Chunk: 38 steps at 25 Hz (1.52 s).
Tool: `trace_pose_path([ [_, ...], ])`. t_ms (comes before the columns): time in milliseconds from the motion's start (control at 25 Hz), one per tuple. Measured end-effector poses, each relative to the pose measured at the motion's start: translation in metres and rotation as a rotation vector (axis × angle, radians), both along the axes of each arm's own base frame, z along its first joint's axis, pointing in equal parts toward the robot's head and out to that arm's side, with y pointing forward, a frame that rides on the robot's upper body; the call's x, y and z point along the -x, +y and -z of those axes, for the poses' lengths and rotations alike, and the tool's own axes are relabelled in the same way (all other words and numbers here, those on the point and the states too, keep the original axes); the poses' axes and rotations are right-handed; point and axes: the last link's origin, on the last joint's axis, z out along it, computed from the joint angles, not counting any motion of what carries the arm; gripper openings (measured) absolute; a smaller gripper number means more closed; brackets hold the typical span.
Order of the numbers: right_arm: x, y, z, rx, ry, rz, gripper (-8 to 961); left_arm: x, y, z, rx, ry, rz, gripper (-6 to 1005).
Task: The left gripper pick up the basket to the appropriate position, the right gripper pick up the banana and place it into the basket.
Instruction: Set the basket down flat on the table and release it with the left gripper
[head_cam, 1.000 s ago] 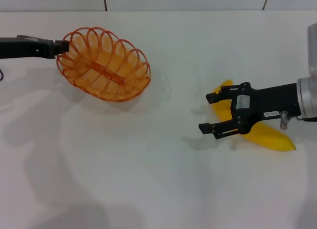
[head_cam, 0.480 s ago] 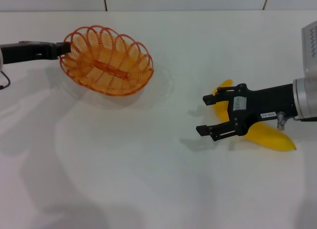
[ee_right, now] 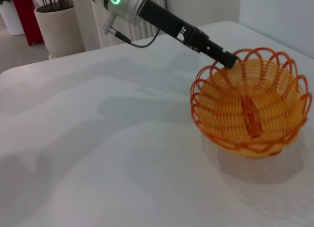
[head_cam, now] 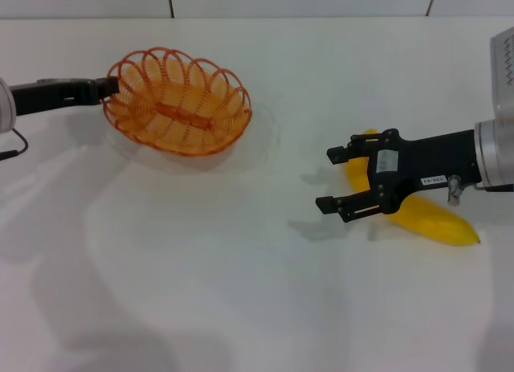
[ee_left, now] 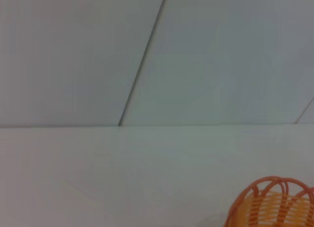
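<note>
No text, brand or number can be read anywhere. The black two-fingered metal right hand [head_cam: 331, 180] with the silver-white wrist carries two small white labels [head_cam: 434, 180], and their dark printing is too small to make out.

From the head we look down across the bench; both wrist views sit low, sharing the basket [head_cam: 178, 101] [ee_left: 272, 202] [ee_right: 250, 102] near its far-left corner.

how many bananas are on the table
1. The banana lies on the white table at the robot's right, partly covered by the open right gripper above it. The basket, held at its rim by the left gripper, holds none.
</note>
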Motion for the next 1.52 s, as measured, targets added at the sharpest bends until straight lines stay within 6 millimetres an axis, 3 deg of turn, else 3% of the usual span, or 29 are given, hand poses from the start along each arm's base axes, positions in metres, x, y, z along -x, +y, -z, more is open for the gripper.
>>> trace_pose_path([
  [640, 0.003, 0.001, 0.001, 0.007, 0.0, -0.007, 878, 0.009, -0.008, 0.021, 0.023, -0.032, -0.025, 44],
  [1520, 0.003, 0.001, 0.002, 0.012, -0.006, -0.011, 878, 0.015, -0.009, 0.025, 0.005, -0.038, -0.062, 48],
])
